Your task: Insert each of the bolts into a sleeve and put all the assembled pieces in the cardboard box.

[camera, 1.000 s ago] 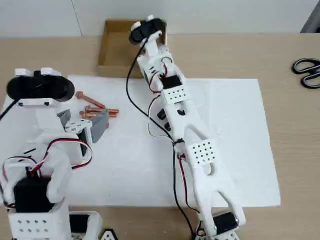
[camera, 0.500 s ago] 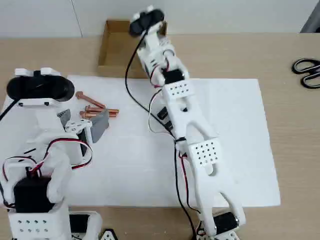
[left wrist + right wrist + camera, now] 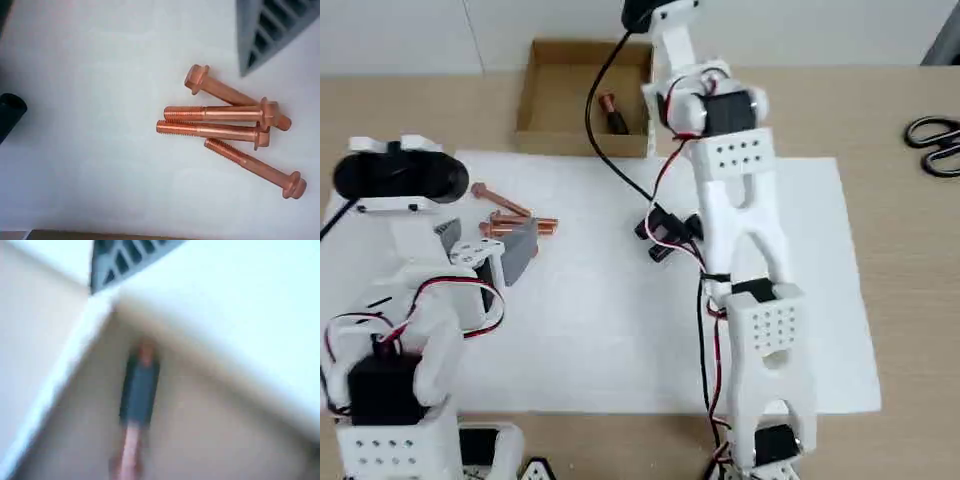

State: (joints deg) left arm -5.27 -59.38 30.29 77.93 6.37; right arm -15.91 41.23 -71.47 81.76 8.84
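Several copper bolts (image 3: 515,220) (image 3: 230,125) lie loose on the white sheet (image 3: 600,340). My left gripper (image 3: 485,245) hangs open just beside them, one grey finger (image 3: 270,30) showing in the left wrist view. A black sleeve end (image 3: 9,115) sits apart from the bolts. In the cardboard box (image 3: 550,125) lies one assembled piece (image 3: 612,113) (image 3: 137,400), a bolt through a black sleeve. My right gripper (image 3: 650,20) is up past the box's right wall, open and holding nothing, with its grey finger (image 3: 130,257) above the piece.
The right arm (image 3: 740,220) stretches across the middle of the sheet from the near edge to the box. Black scissors (image 3: 935,145) lie on the wooden table at the far right. The right half of the sheet is bare but for black sleeves by the right arm.
The right arm has swung rightward and back from over the box, uncovering the assembled piece lying inside. The left arm and the loose bolts have not moved.
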